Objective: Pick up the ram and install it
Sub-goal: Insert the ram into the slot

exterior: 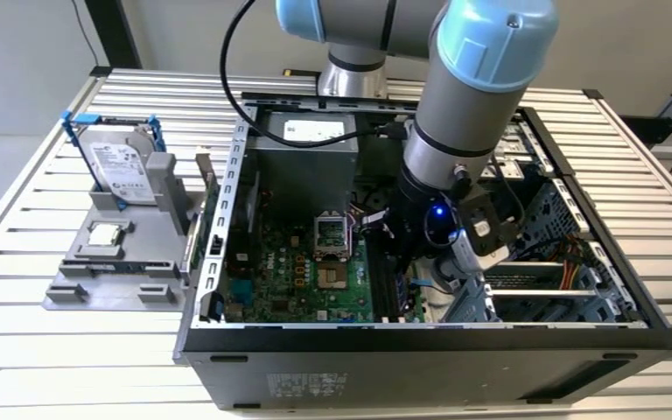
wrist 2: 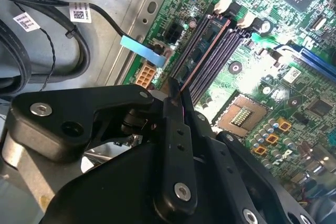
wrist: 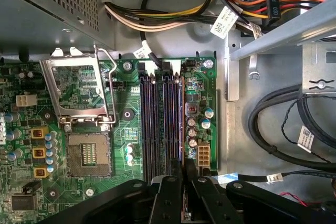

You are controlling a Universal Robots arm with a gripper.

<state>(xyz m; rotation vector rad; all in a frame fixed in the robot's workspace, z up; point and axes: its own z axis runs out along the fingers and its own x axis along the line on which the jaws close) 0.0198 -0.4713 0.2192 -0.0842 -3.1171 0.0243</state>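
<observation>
hand holding the ram at the memory slots

the hand (wrist 2: 176, 103) is inside the open computer case (exterior: 430, 350), its fingers pinching the ram (wrist 2: 202, 59), a thin stick seen edge-on. the stick lies along the slot nearest the motherboard (wrist: 79, 103) edge, among the memory slots (wrist: 160, 124). this looks like the install step; seating likely calls for straight downward pressure with the stick kept aligned.
</observation>
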